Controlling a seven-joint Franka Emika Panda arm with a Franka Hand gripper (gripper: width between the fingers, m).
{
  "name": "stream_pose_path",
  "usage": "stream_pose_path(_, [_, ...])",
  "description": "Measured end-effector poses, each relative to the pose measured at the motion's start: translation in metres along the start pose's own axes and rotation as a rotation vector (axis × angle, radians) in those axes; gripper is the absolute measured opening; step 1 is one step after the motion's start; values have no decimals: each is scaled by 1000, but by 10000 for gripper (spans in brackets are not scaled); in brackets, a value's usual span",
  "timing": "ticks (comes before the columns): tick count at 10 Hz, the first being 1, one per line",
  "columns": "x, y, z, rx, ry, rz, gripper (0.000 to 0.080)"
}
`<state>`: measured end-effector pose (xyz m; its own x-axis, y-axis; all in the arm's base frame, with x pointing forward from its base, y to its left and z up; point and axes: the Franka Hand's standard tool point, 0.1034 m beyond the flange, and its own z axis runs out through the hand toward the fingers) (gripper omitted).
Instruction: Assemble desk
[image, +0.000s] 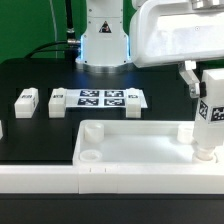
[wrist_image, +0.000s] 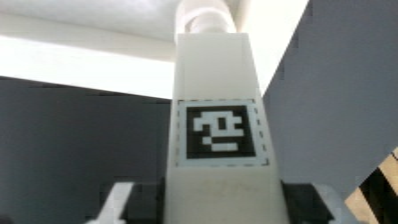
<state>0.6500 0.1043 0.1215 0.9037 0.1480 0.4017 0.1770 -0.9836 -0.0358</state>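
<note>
The hand (wrist_image: 217, 205) is closed on a tall white block leg (image: 211, 112) bearing a black-and-white square marker. Its fingers (wrist_image: 121, 204) press opposite faces so the leg stands upright. This grip leaves the leg's lower end free to meet the corner socket (image: 205, 152) at the exterior view's right of the large white plastic tray-like tabletop (image: 135, 148), which lies rim-up on the black counter (image: 30, 75). Whether the leg is fully seated cannot be told. Four loose white block legs (image: 25, 98) lie flat beside the marker board (image: 98, 98), well apart from the tabletop, apparently awaiting their turn.
</note>
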Motion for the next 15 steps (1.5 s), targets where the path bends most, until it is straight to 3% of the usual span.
stream_pose_path(5, [-5,-3,12,-3,16,3,291])
stream_pose_path(7, [-3,-4,13,-27,111,15,291])
stream_pose_path(10, [-3,-4,13,-35,113,7,291])
stream_pose_path(11, [-3,-4,13,-35,113,7,479])
stream_pose_path(12, [-3,-4,13,-35,113,6,591])
stream_pose_path(15, [-3,-4,13,-35,113,6,647])
